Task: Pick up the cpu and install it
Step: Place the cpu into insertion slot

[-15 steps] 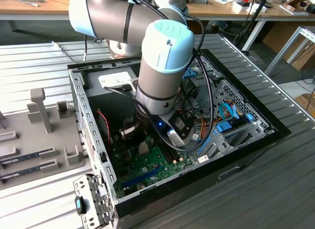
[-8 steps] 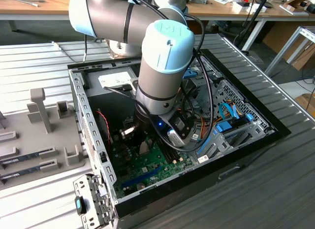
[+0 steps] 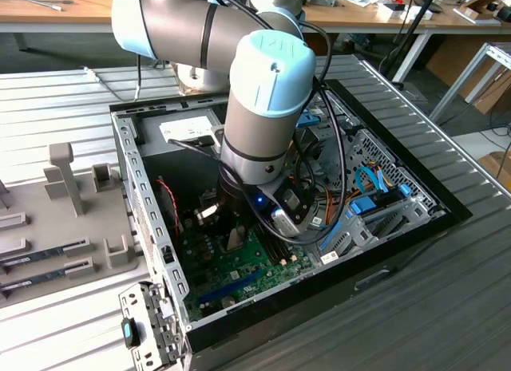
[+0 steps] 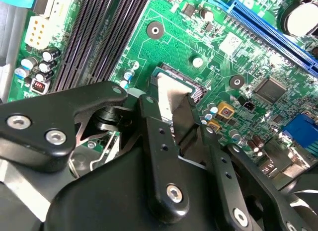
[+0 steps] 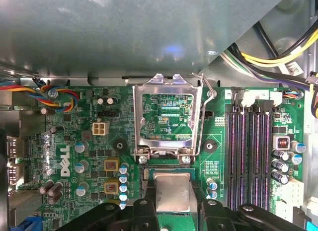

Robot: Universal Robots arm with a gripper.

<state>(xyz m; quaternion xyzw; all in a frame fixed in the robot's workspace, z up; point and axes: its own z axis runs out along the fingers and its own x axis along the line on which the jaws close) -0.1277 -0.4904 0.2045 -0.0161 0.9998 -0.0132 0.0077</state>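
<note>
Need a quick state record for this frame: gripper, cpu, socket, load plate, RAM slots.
gripper: down inside the case, fingers on two opposite sides of the cpu, apparently gripping it
cpu: silver top up, lying level at the socket; whether it is fully seated cannot be told
socket: on the green motherboard
load plate: swung open, lever raised beside it
memory slots: four, empty

We saw a silvery-grey top on the cpu (image 5: 172,191) and a green motherboard (image 5: 218,167) laced with fine pale traces. The hand (image 4: 174,109) was matt black, the long slot (image 4: 271,35) bright blue, the memory slots (image 5: 248,156) striped black and purple. The arm (image 3: 184,28) was silver-grey with pale blue caps, the desk (image 3: 447,259) ribbed grey.
</note>
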